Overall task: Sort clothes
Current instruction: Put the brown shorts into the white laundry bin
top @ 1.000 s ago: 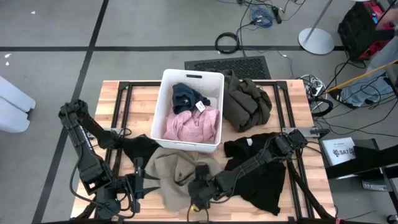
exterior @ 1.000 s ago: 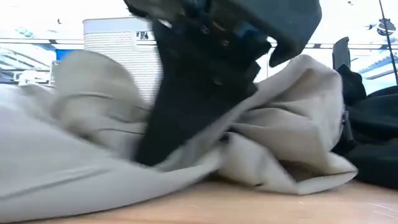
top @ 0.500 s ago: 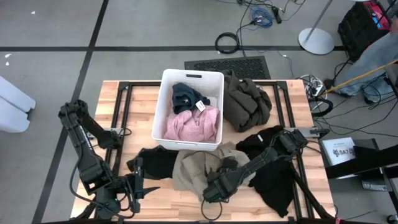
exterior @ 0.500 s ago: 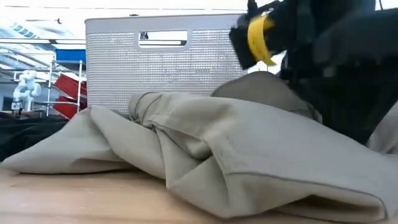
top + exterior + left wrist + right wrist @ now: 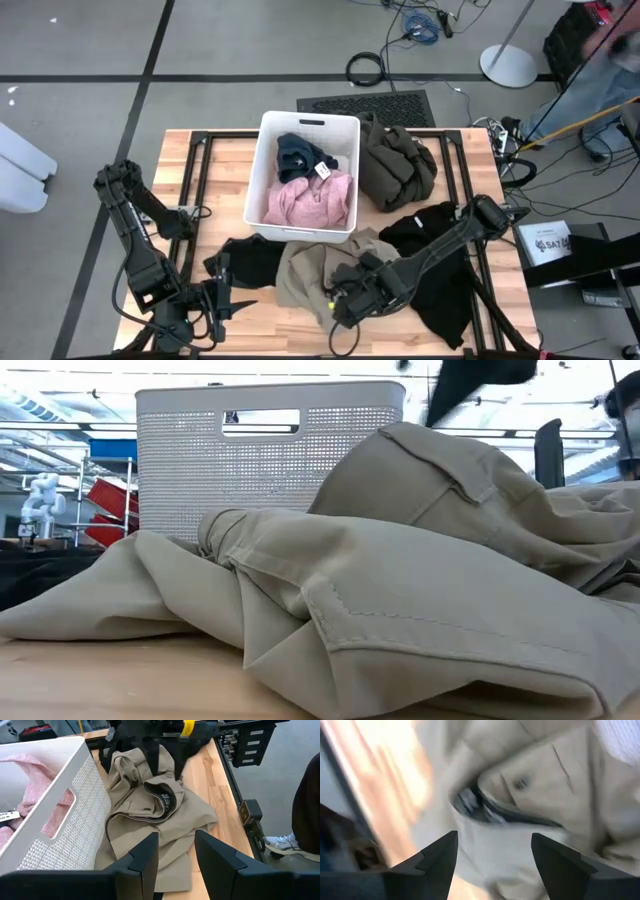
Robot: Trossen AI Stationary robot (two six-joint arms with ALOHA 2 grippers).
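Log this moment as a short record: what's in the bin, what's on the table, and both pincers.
bin: white, holds a pink garment and a dark blue garment
beside bin: olive-brown garment on the table
front of bin: tan trousers, crumpled on the wood
black clothes: under the right arm; another black piece left of the trousers
right pincer: open, above the tan trousers, holding nothing
left pincer: open, at the table's front edge, empty

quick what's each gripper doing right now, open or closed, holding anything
Left gripper: open, empty, near the table's front edge.
Right gripper: open, empty, over the tan-beige fabric garment.
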